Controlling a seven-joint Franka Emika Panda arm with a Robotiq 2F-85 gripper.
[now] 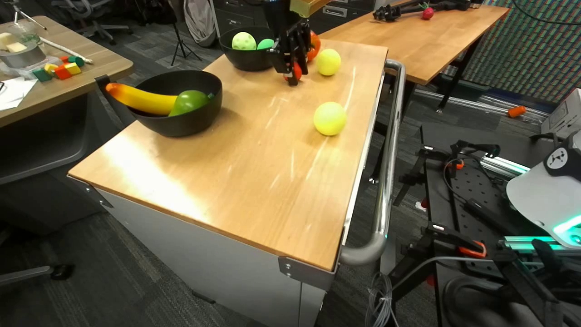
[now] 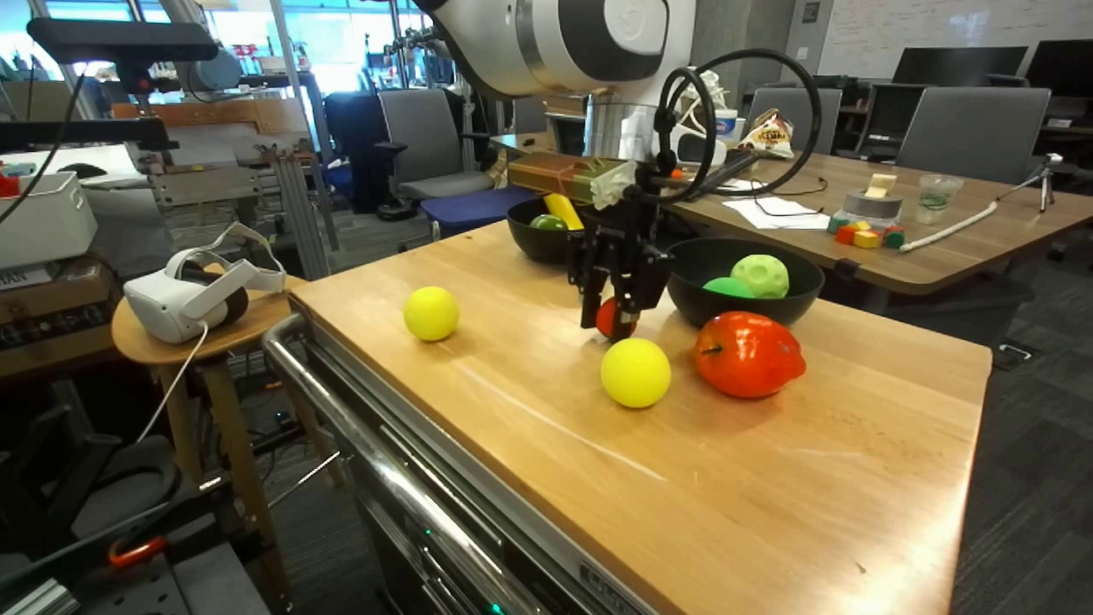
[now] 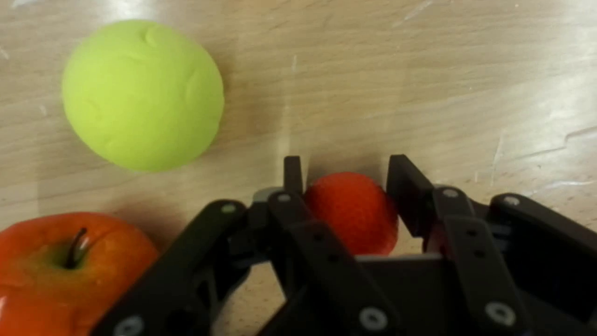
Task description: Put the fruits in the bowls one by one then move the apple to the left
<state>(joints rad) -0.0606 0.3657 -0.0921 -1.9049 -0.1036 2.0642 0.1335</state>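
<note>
Closest in the wrist view was the blk gripper (image 3: 345,171), grasping a sm. red ball (image 3: 353,214) w/ a finger on each side. The ball was round & dull. In both exterior views it was low, right by the wood top (image 2: 768,478); couldn't tell if it touched.

Off to the side was the apple (image 3: 70,280), big & shiny, red-orange, w/ a dark stem in a greenish dip. Nr it, w/ a gap btwn, was the 1st yel ball (image 3: 142,95), w/ sm. dents. The 2nd yel ball (image 2: 431,313) sat well apart.

Nr the gripper in both exterior views was the 1st blk bowl (image 2: 687,299), w/ a pale grn ball (image 2: 760,275) full of dimples & a brighter grn thing (image 2: 728,288) inside. Farther from the gripper, the 2nd blk bowl (image 1: 186,127) held a long yel fruit (image 1: 141,101), its orange end poking over the rim, & a grn fruit (image 1: 188,102) against it.

The wood top was tan, shiny & streaky, w/ a steel rail (image 1: 389,181) along an edge.

Out in the room, a white headset (image 2: 166,303) sat on a wood stool (image 2: 154,348). A brown desk (image 2: 990,248) had a bunch of color blocks (image 2: 865,237). Behind were gray chairs (image 2: 978,128), & way back, a whiteboard (image 2: 939,21) w/ faint writing.
</note>
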